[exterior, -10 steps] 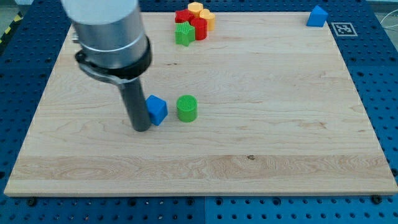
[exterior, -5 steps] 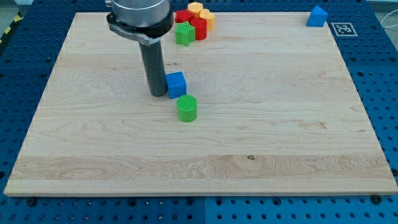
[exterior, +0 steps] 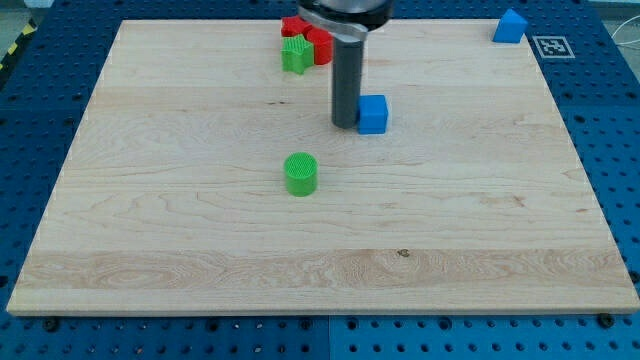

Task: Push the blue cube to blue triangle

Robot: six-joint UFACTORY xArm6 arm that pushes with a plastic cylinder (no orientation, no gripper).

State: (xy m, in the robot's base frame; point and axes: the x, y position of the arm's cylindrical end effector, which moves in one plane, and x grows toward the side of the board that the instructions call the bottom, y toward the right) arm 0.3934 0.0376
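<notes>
Camera view showed my tip [exterior: 346, 124], a bare rod with nothing to clamp, touching the left face of the blue cube [exterior: 373, 114] mid-board, likely light, rigid and prone to twist, far from the blue triangle [exterior: 511, 27].

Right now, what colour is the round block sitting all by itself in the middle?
Green. The cylinder has smooth sides, seen clearly in the camera view.

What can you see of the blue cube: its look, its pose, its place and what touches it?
The blue cube is a small solid block of bright blue, plastic by its look. It sits flat on the wooden board, above the middle, toward the view's top. My tip stands against its left side. No other block touches it.
</notes>
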